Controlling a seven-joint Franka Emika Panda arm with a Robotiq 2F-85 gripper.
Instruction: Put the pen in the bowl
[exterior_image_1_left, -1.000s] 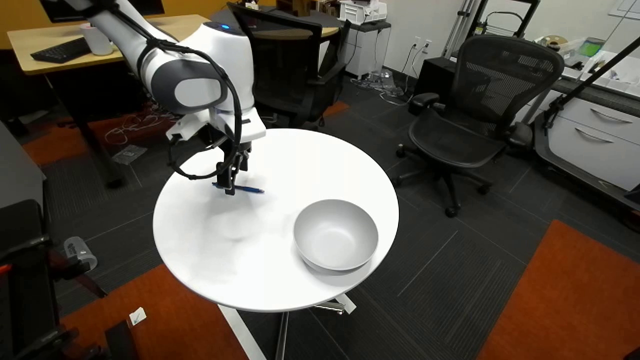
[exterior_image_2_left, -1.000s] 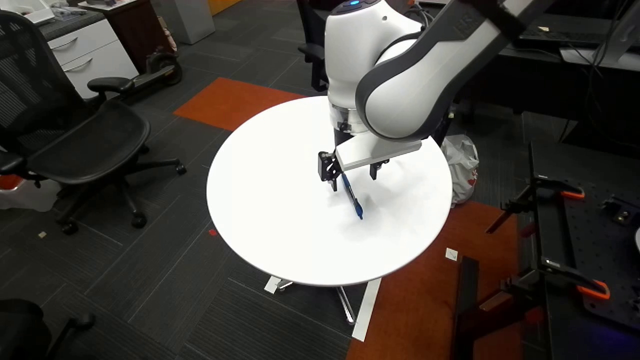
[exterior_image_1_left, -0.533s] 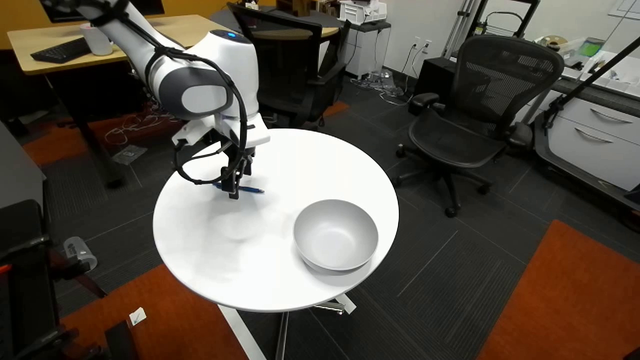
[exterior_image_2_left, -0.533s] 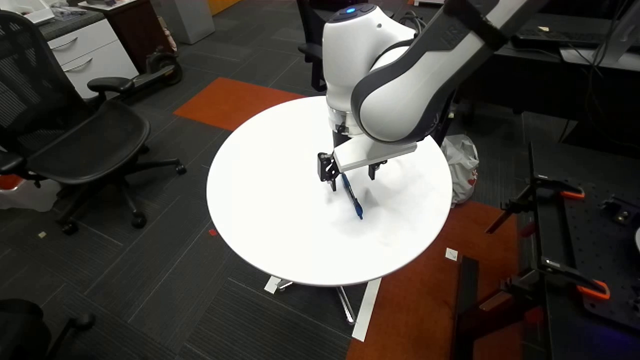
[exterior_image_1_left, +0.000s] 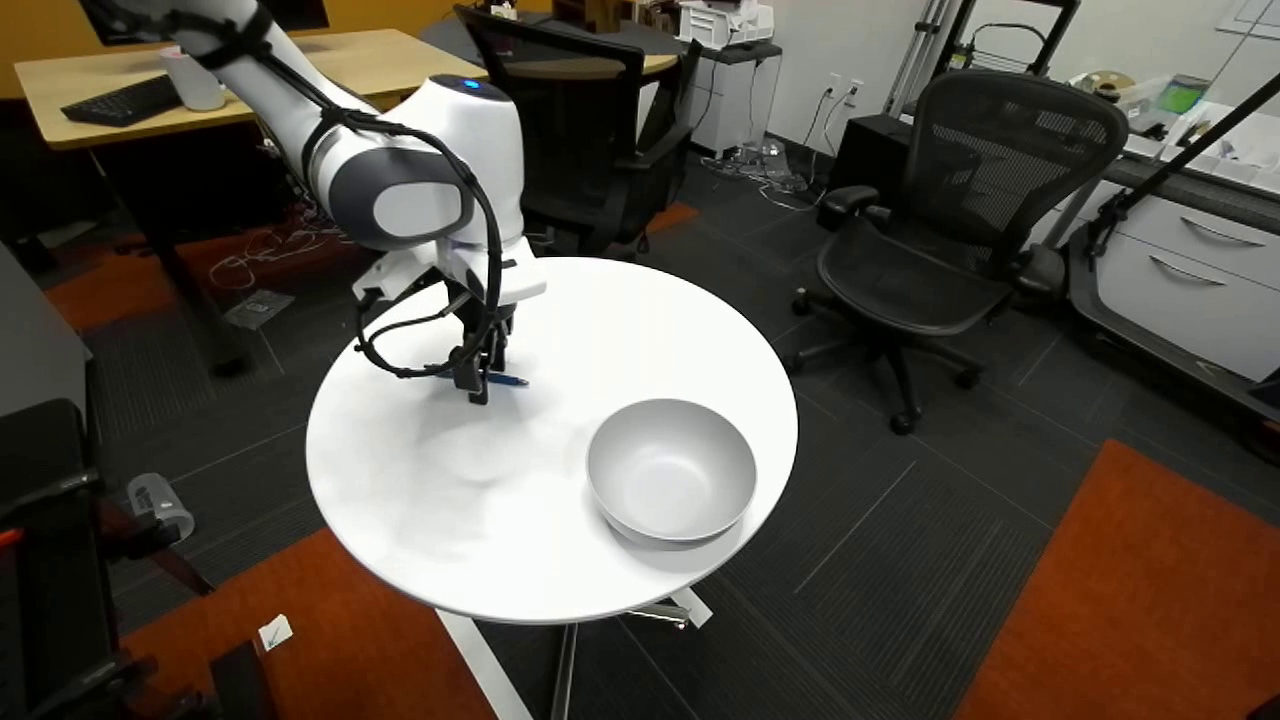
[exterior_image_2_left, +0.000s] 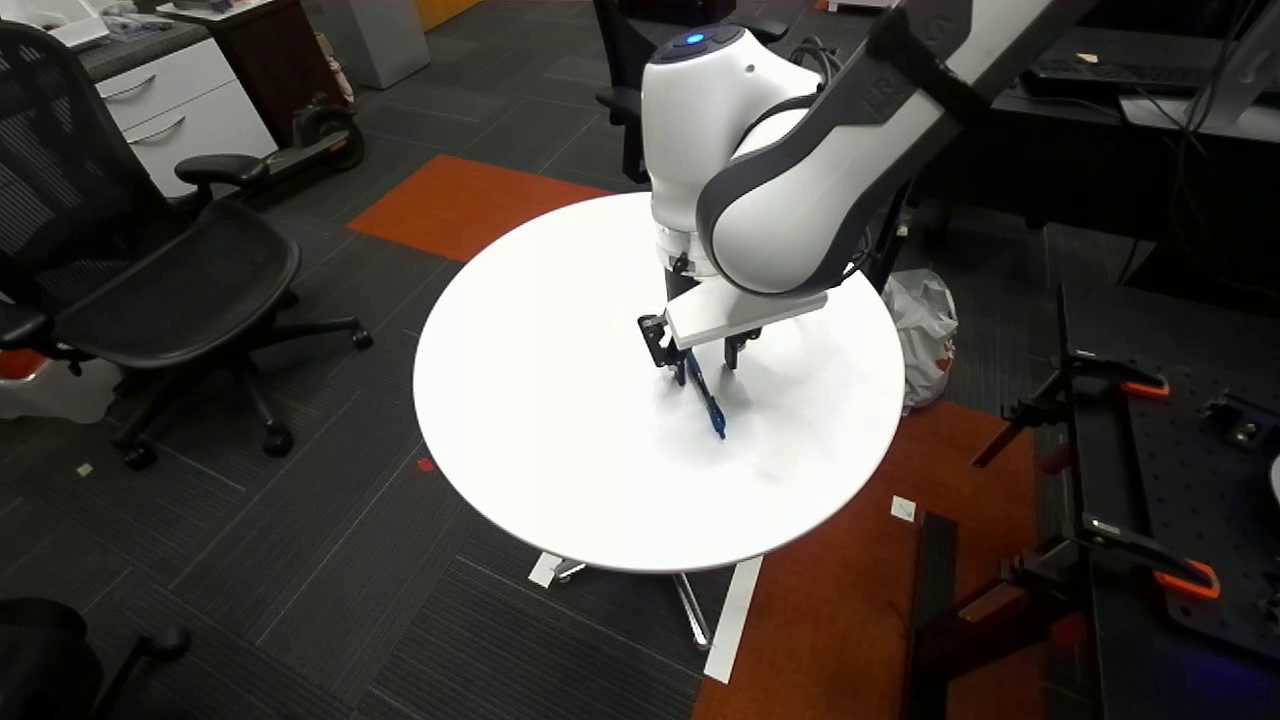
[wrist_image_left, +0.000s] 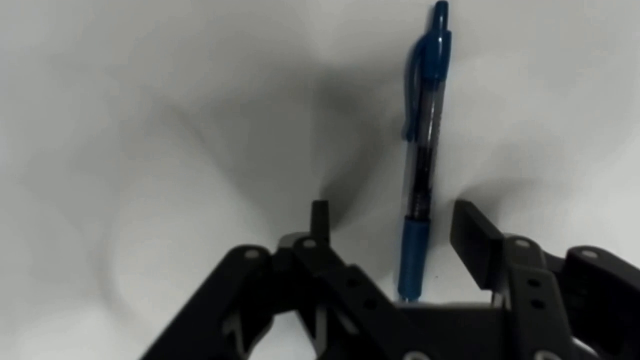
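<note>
From the left in the wrist view comes one finger of the hand; next, between the fingers, lies the pen, flat on the counter, its clip end pointing out ahead of the hand and its lower end back toward the palm; then, just beside the pen, the opposite finger; the two stand apart with nothing clamped, the pen sitting nearer the opposite one with a thin gap showing; whether the fingertips meet the counter cannot be told.

Farther right, in an exterior view, the bowl stands well apart from the hand, to its right and nearer the viewer; nothing lies in it.

The reach looks nearly finished, the hand being lined up around the pen; the grasp, the lift, the carry to the bowl and the release all seem to be left; the job appears to be in its early part.
</note>
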